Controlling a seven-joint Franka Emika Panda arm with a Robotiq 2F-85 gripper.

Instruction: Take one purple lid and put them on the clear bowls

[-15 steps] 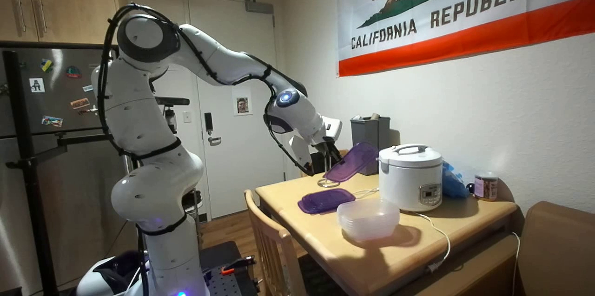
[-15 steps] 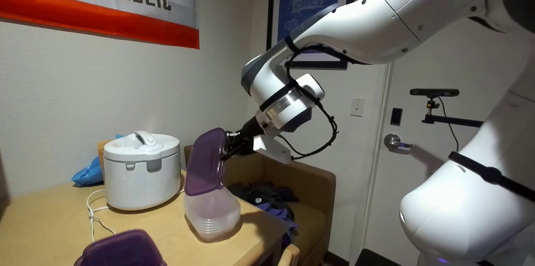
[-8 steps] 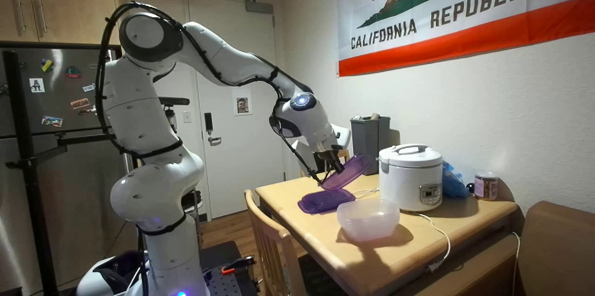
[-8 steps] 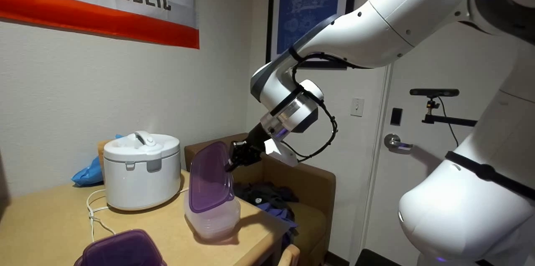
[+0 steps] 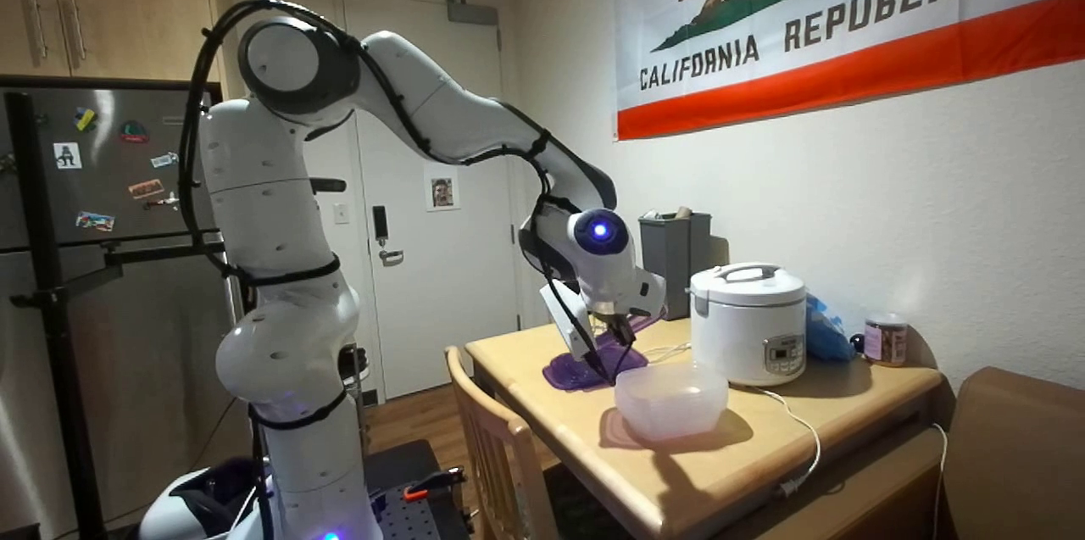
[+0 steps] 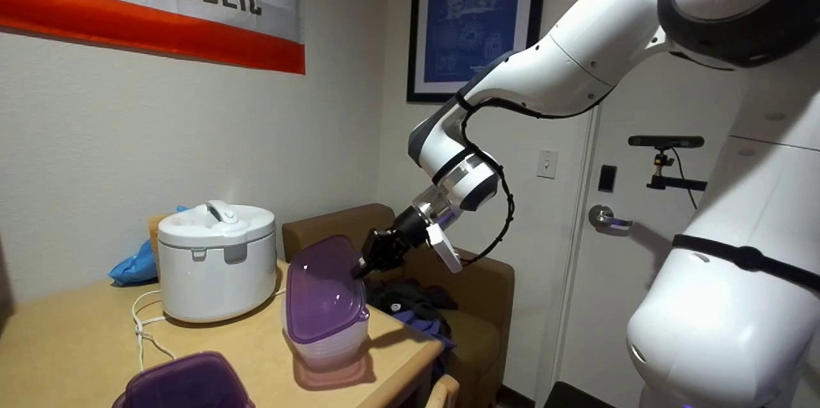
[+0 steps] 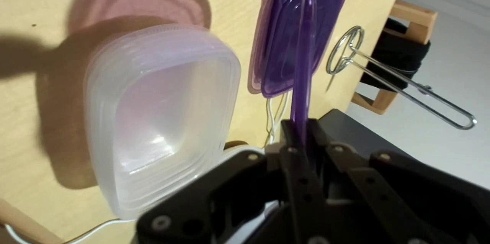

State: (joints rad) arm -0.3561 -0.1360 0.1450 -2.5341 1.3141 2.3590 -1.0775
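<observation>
The pale worktop (image 6: pixel 77 337) shows in both exterior views. On it, a white rice cooker (image 6: pixel 216 280) stands upright, its handle on top. The clear bowls (image 5: pixel 670 404) sit nested near the cooker, open side up. A flat pile of similar purple lids (image 5: pixel 585 372) lies near the bowls, apart from them. The purple lid (image 6: pixel 323 296) is raised above the worktop, steeply tilted, and appears edge-on in the wrist view, apart from the bowls. The end effector (image 7: pixel 301 125) is narrowed on this lid, gripping its edge.

Arm (image 5: pixel 458 123) arched, end effector (image 7: pixel 301 124) tilted downward (fingers (image 7: pixel 289 136) seemingly almost together)
</observation>
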